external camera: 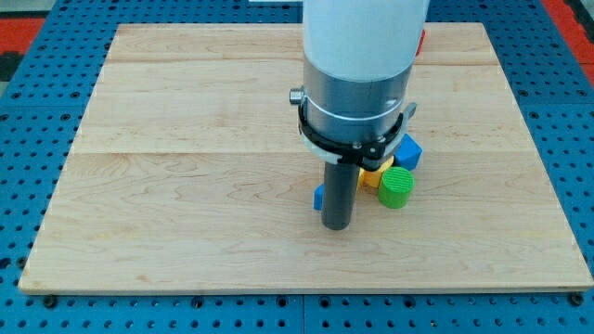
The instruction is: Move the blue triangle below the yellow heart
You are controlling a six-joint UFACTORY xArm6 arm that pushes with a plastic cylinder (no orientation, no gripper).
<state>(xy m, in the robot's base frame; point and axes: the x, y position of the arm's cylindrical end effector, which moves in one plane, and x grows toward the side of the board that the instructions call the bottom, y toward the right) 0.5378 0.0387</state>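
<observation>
My tip (335,225) rests on the wooden board, just below the view's centre. A blue block (318,197), mostly hidden behind the rod, shows only a small corner at the rod's left edge; its shape cannot be made out. A yellow block (372,176), partly hidden by the rod and the arm, lies just to the right of the rod. The tip is below and to the left of the yellow block, touching or nearly touching the blue one.
A green round block (395,186) sits right of the yellow block. A blue cube (408,151) lies above it. A red block (420,41) peeks out beside the arm at the view's top. The wooden board (186,167) sits on a blue pegboard.
</observation>
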